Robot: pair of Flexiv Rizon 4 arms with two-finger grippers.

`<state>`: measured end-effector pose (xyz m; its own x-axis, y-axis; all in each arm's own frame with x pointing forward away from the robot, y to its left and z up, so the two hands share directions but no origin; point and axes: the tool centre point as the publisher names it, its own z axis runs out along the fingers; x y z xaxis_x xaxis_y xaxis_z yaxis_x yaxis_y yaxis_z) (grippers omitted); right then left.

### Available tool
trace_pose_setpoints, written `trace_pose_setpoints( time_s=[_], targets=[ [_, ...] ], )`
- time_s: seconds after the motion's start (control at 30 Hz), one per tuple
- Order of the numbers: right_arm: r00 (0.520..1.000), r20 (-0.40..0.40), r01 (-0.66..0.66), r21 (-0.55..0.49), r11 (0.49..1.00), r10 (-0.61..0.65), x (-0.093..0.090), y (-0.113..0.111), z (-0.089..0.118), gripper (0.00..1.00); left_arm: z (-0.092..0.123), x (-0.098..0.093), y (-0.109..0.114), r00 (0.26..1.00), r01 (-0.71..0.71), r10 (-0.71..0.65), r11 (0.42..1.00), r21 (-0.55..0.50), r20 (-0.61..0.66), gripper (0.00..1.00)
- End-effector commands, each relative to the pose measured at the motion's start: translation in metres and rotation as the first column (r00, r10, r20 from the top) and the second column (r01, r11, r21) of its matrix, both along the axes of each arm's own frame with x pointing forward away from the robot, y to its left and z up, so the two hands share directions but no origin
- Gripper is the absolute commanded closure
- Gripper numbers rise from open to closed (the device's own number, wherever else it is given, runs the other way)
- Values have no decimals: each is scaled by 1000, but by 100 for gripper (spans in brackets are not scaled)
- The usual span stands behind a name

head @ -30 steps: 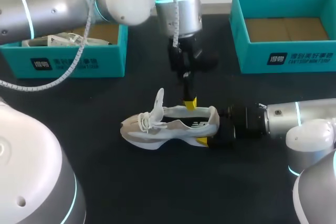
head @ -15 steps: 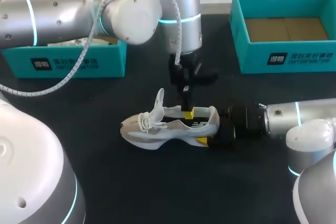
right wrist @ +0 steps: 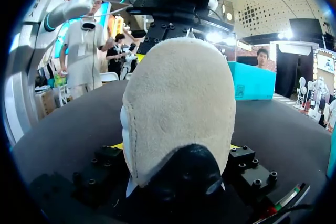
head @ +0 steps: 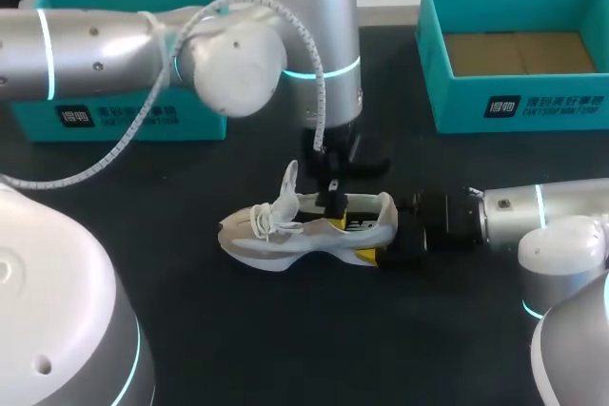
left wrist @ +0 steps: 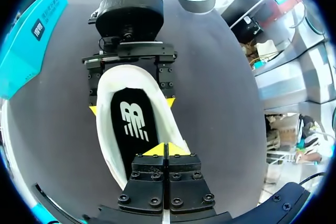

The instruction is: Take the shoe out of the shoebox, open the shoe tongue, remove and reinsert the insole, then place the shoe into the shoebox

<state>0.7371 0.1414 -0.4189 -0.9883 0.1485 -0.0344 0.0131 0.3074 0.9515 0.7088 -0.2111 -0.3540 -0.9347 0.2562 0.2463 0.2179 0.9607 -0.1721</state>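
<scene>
White sneaker (head: 285,235) on the black table (head: 285,339), heel gripped both sides by right pincer (head: 373,237). Left pincer (left wrist: 165,149) inside the collar, tips pressed together over the insole (left wrist: 131,129). Insole removal in hand; next, likely: pinch its edge, lift.

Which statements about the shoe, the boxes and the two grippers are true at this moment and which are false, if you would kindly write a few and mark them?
1. The shoe lies on the table, outside both boxes. True.
2. The right gripper is open and clear of the shoe. False: its fingers clamp the shoe's heel from both sides.
3. The left gripper has its fingers pressed together at the shoe's opening. True.
4. The right-hand box holds a shoe. False: only its bare cardboard floor shows.
5. The insole lies out on the table. False: it sits inside the shoe.
</scene>
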Motion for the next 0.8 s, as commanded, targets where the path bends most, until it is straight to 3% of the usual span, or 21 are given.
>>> trace_pose_setpoints(
  time_s=[0.03,0.5,0.8],
  targets=[
    [1000,1,2,-2,1000,-2,0,0,-3,100,0,0,2,1000,1,-1,1000,-2,2,100],
    [1000,1,2,-2,1000,-2,0,0,-3,100,-2,-2,2,998,-17,19,999,-36,52,100],
    [1000,1,2,-2,1000,-2,0,0,-3,100,-23,5,2,992,-58,63,997,-46,107,100]
  ],
)
